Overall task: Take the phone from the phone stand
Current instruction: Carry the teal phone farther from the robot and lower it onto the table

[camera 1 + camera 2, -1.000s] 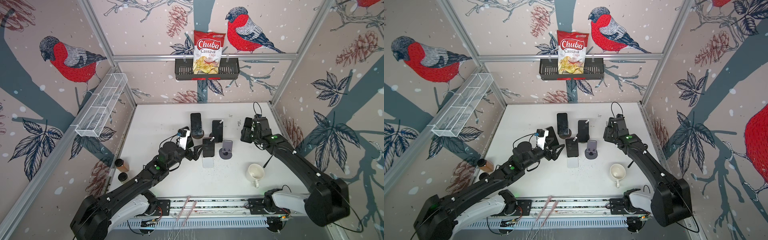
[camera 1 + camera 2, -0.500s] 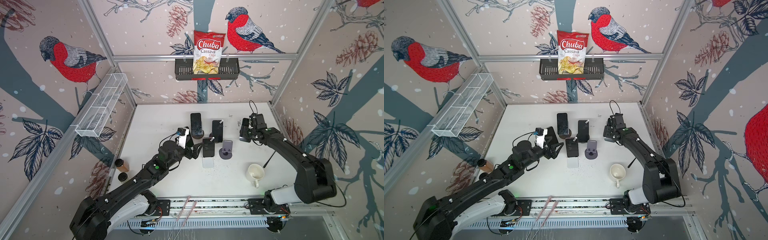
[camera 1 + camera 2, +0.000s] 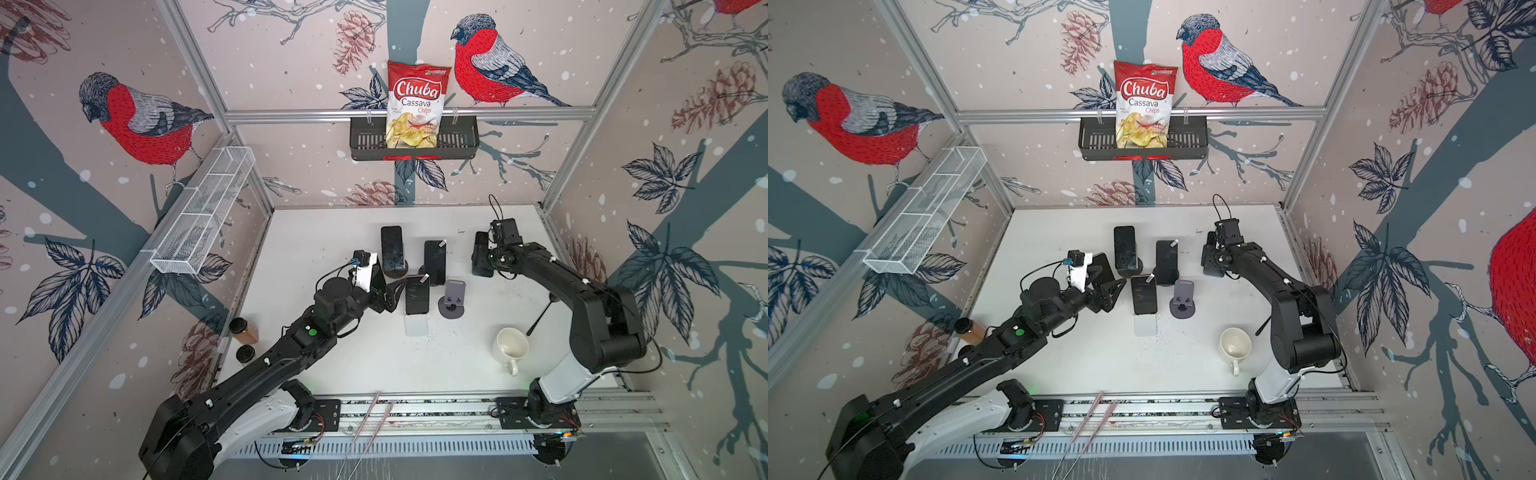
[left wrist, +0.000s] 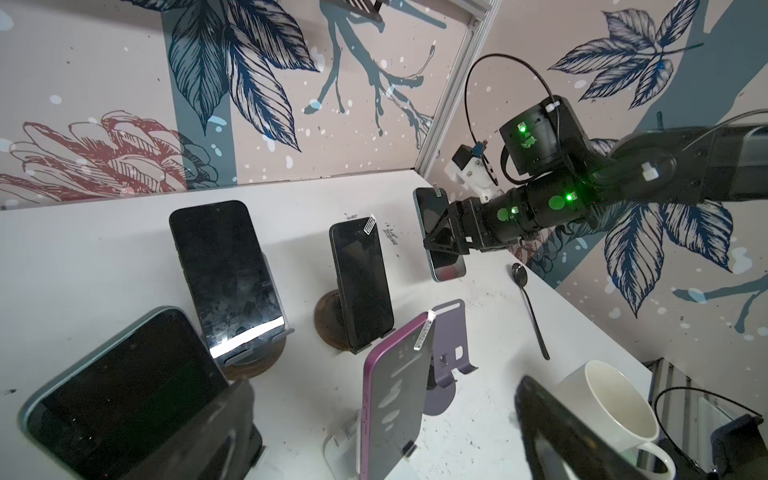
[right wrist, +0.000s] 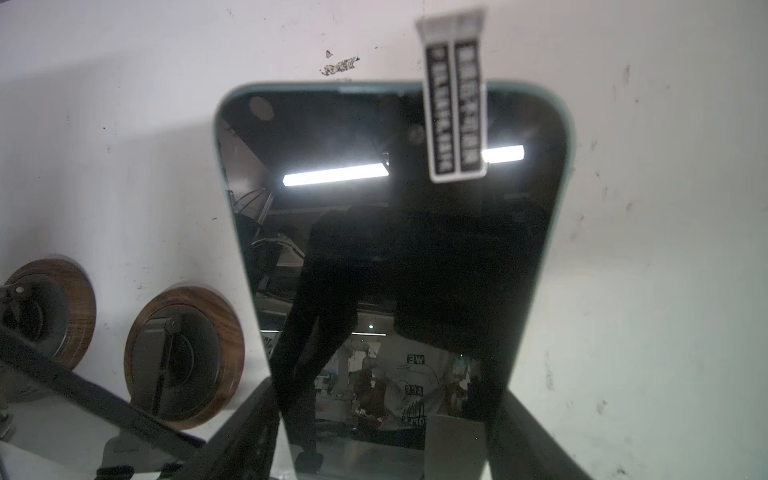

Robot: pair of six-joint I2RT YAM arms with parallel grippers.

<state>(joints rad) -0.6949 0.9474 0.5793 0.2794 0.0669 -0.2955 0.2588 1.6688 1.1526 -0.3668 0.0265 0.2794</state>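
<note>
The right gripper (image 4: pixel 442 245) has its two fingers closed part way on the sides of a phone (image 4: pixel 434 208). The phone is dark with a blue-green edge and a small white sticker at its top. It stands upright in the claw. It is off every stand, out at the far right of the white table (image 3: pixel 332 232), well apart from the stands. I cannot tell if its bottom edge touches the table. In the right wrist view the phone (image 5: pixel 395 249) fills the middle, with a dark finger on each side of its lower part.

The purple stand (image 3: pixel 453 297) is in the middle of the table and has no phone on it. Just left of it, a pink-purple phone (image 3: pixel 417 293) leans on a white stand (image 3: pixel 416 326). Farther back, two black phones (image 3: pixel 392 249) (image 3: pixel 434 257) lean on stands with round wooden bases.

The left gripper (image 3: pixel 388 286) is just left of the pink-purple phone. Its fingers are spread very wide and nothing sits between them. Another blue-green phone (image 4: pixel 124 386) is right beside one finger; I cannot tell if they touch.

A white mug (image 3: pixel 510 343) sits near the front right. A dark spoon (image 4: pixel 532 307) lies on the table beyond it.
</note>
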